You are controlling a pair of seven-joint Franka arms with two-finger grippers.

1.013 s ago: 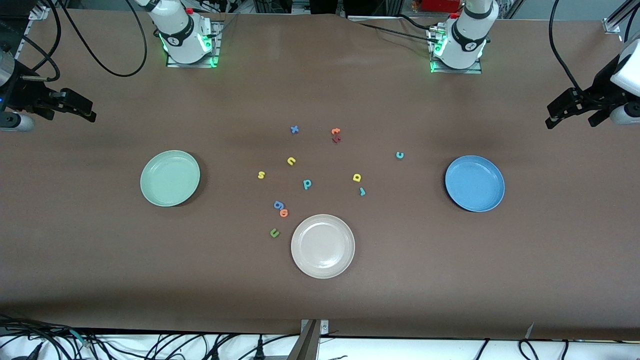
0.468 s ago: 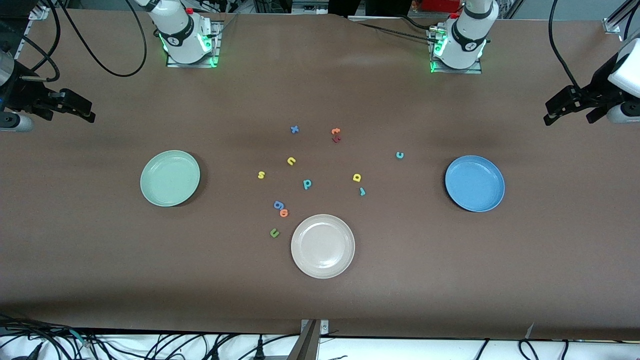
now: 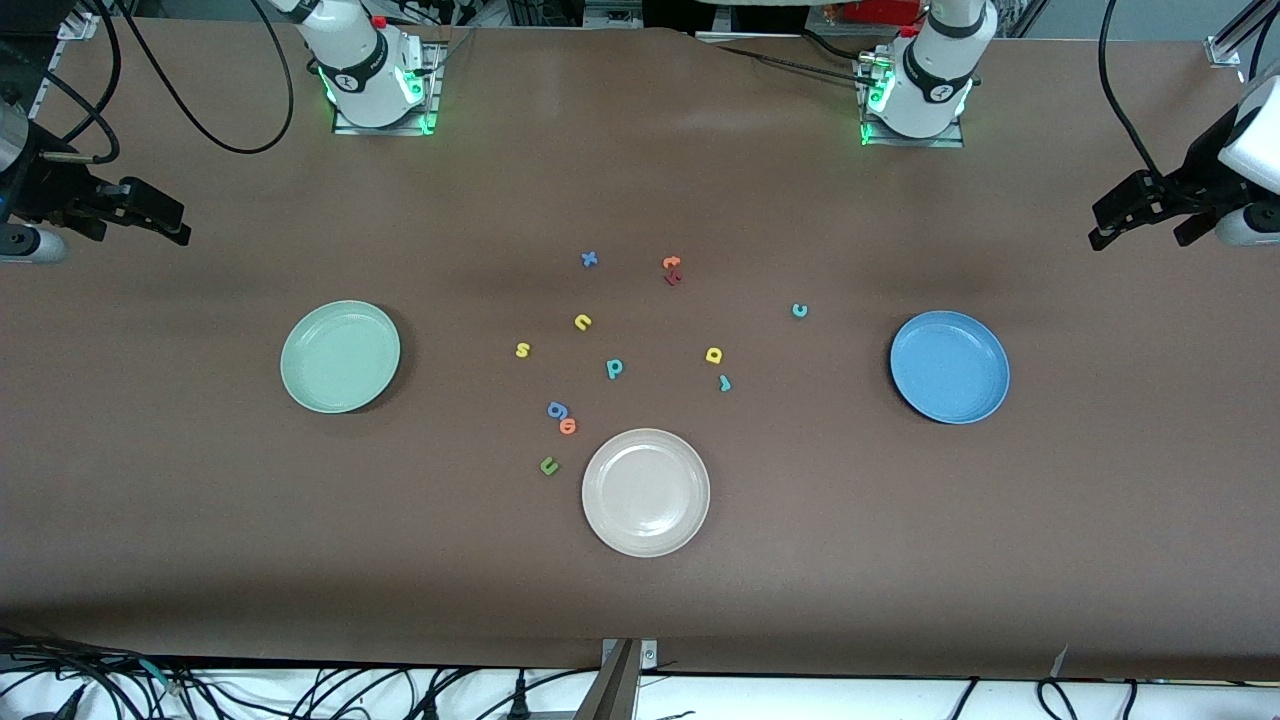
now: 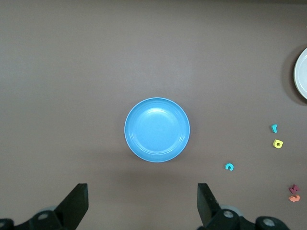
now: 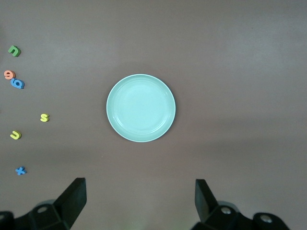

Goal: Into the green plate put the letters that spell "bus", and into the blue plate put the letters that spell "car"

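Around the white plate (image 3: pixel 646 492), which sits nearest the front camera, everything on the table lies just where it did a second ago: no letter or plate has shifted. The green plate (image 3: pixel 340 356) lies toward the right arm's end of the table from the white plate, the blue plate (image 3: pixel 949 366) toward the left arm's end, both bare inside. The teal b (image 3: pixel 614 368), yellow u (image 3: pixel 583 321) and yellow s (image 3: pixel 522 349) lie farther from the camera than the white plate, on the green plate's side of it. The yellow a (image 3: pixel 713 354) and teal r (image 3: pixel 725 382) lie close together, also farther than the white plate, on the blue plate's side; the teal c (image 3: pixel 799 310) is farther still, nearer the blue plate. The blue a (image 3: pixel 557 409) and orange e (image 3: pixel 568 426) touch each other just beside the white plate, with the dark green u (image 3: pixel 549 465) nearer the camera. The blue x (image 3: pixel 589 259) and orange t (image 3: pixel 671 263) lie farthest from the white plate.

The only change is slight: the left gripper (image 3: pixel 1140 215), high above the table edge past the blue plate, has drifted a little and come back. Its jaws stand wide apart and hold nothing. The right gripper (image 3: pixel 150 212) waits above the table edge past the green plate, unmoved, jaws likewise spread and bare.
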